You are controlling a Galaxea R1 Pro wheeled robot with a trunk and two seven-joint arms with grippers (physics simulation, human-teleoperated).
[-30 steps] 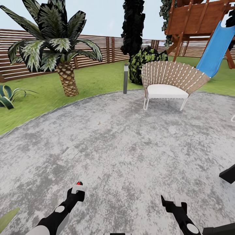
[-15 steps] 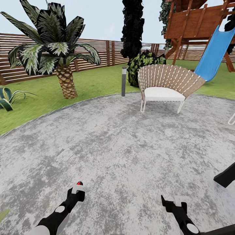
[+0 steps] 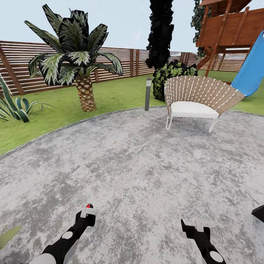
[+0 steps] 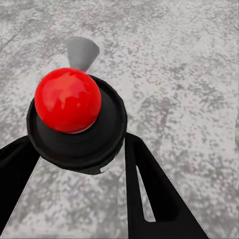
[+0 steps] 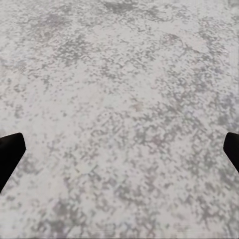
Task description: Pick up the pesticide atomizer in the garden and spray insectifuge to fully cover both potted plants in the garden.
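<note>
While we cross the paved patio (image 3: 139, 172) with the right gripper (image 5: 119, 149) spread wide and empty and the left gripper (image 4: 79, 164) clasping a red-capped, black-collared object, we judge it the light, slippery pesticide atomizer, best gripped mid-body.

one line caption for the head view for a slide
Both grippers low over the grey patio, facing a wicker chair, palm and fence.

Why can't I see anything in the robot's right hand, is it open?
Open and empty. In the right wrist view the right hand has its fingertips far apart at the edges, with only grey patio between them.
</note>
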